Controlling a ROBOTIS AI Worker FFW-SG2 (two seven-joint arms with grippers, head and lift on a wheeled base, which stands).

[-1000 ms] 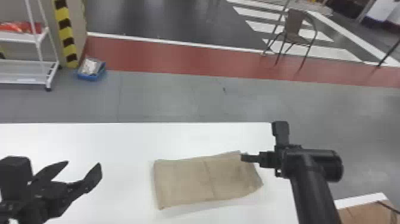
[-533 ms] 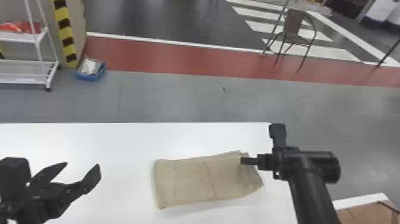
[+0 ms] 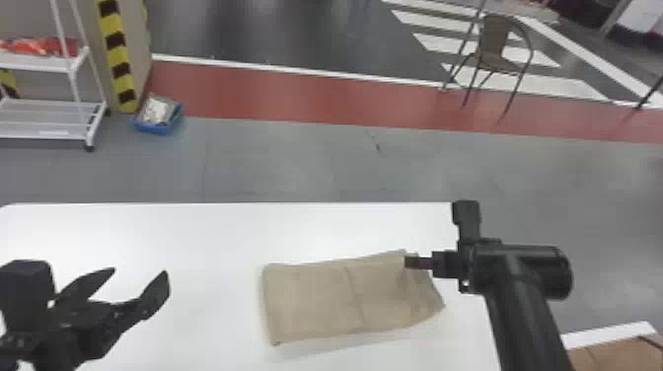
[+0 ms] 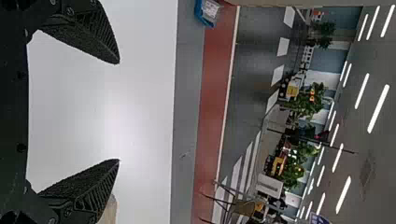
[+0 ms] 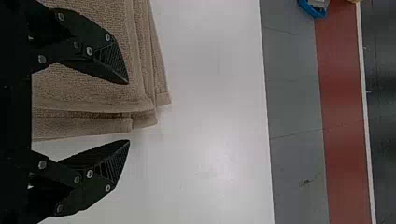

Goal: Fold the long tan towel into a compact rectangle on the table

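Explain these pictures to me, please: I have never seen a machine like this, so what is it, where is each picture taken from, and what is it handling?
This is a robot with two black arms, each ending in a gripper with two flat fingers. The head view looks forward and down over a white table. The other two come from cameras on the wrists and are turned on their side.

On the table lies a tan towel, already in layers, as its stacked edges show in the right wrist view. The right gripper is at the towel's right end, its fingers apart. The left gripper is open too, off to the towel's left. Nothing is held. Beyond the table are a chair and a white rack.
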